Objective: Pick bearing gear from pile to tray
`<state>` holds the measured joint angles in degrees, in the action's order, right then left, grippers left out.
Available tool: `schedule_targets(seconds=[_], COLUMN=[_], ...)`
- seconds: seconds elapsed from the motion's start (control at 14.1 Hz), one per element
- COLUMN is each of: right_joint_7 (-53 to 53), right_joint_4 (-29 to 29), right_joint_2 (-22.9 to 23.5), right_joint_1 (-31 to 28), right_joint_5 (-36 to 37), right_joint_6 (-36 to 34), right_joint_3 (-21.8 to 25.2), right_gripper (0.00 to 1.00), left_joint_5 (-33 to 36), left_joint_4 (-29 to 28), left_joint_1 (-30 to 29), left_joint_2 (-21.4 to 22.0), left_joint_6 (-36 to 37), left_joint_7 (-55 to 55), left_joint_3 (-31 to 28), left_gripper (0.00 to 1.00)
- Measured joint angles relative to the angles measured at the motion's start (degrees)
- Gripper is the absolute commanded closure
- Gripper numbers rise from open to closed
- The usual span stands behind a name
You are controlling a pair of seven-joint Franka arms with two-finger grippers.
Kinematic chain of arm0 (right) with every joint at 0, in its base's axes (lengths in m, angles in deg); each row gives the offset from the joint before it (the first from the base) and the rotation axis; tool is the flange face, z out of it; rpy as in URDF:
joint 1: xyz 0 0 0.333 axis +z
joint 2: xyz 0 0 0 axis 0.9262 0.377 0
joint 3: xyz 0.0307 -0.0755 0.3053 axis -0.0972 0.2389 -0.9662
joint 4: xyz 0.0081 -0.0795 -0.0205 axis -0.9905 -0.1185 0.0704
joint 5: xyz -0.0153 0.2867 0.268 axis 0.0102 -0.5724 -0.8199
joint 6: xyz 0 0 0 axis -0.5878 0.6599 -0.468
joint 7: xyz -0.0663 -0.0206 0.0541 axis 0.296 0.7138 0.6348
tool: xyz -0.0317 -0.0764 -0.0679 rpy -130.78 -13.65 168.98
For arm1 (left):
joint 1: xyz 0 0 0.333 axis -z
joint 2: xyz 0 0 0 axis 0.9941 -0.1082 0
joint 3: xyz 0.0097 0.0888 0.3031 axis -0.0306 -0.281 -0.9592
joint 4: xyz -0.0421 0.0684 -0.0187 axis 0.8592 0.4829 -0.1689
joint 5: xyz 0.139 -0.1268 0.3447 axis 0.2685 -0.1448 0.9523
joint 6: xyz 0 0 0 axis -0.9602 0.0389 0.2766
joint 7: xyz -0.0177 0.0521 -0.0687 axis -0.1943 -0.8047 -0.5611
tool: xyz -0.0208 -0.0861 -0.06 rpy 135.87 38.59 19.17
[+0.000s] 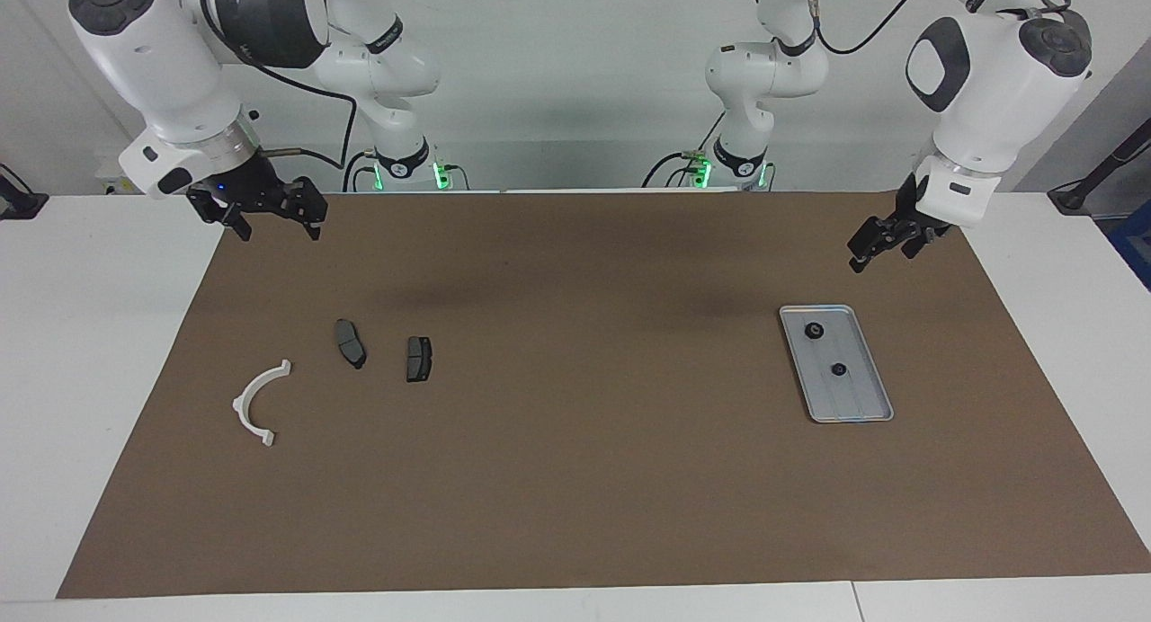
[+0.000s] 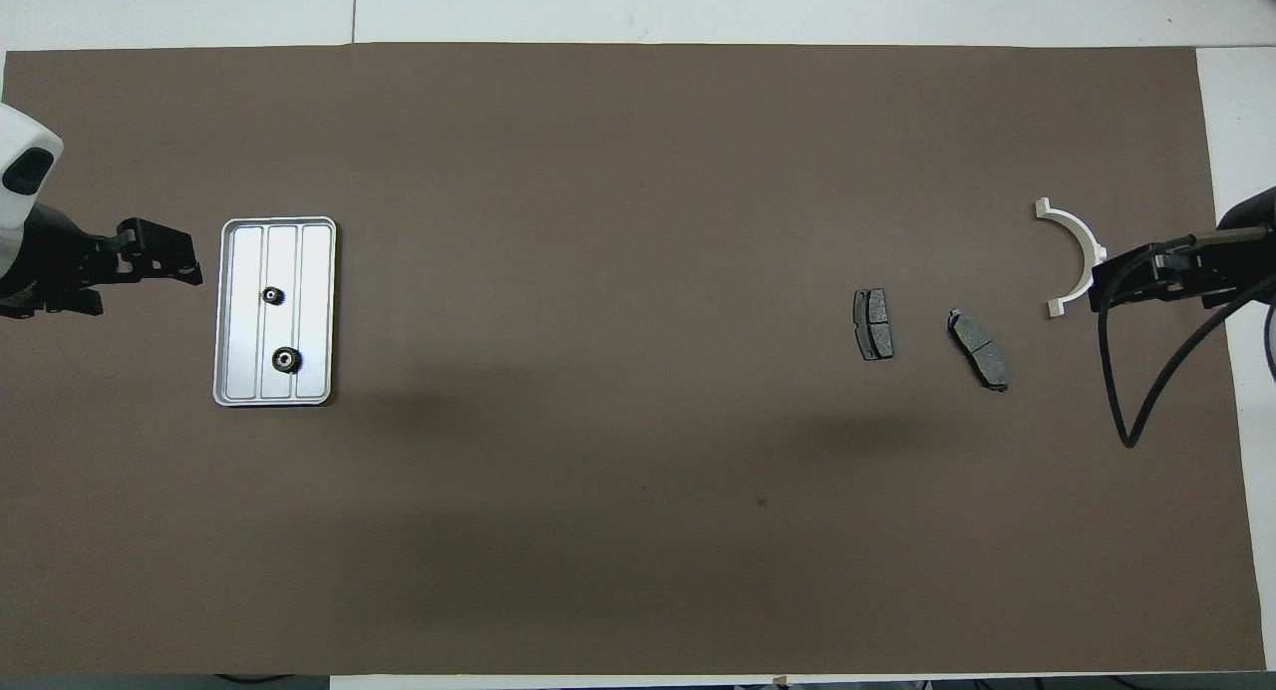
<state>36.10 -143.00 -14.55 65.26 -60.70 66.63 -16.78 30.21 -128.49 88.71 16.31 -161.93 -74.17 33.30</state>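
Both end effectors, left (image 1: 856, 255) and right (image 1: 279, 222), hang spread and empty over the mat (image 1: 584, 478)

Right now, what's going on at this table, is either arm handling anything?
Neither arm holds anything. The left gripper hangs open in the air near the tray, which already holds two small black gears. The right gripper waits open over the mat's edge at its own end. Two brake pads and a white half-ring bracket lie on the mat there, with no loose gears visible among them.
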Motion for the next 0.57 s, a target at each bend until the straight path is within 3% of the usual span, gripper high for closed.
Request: schedule_targets(seconds=[0.57], right_joint_7=[0.0], right_joint_4=[0.0], right_joint_2=[0.0], right_joint_1=[0.0], right_joint_5=[0.0], right_joint_6=[0.0], right_joint_3=[0.0], right_gripper=[0.00], left_joint_5=[0.0], left_joint_4=[0.0], left_joint_1=[-0.4], left_joint_2=[0.0], left_joint_6=[-1.7], left_joint_7=[2.6], left_joint_3=[-0.3], left_gripper=[0.00])
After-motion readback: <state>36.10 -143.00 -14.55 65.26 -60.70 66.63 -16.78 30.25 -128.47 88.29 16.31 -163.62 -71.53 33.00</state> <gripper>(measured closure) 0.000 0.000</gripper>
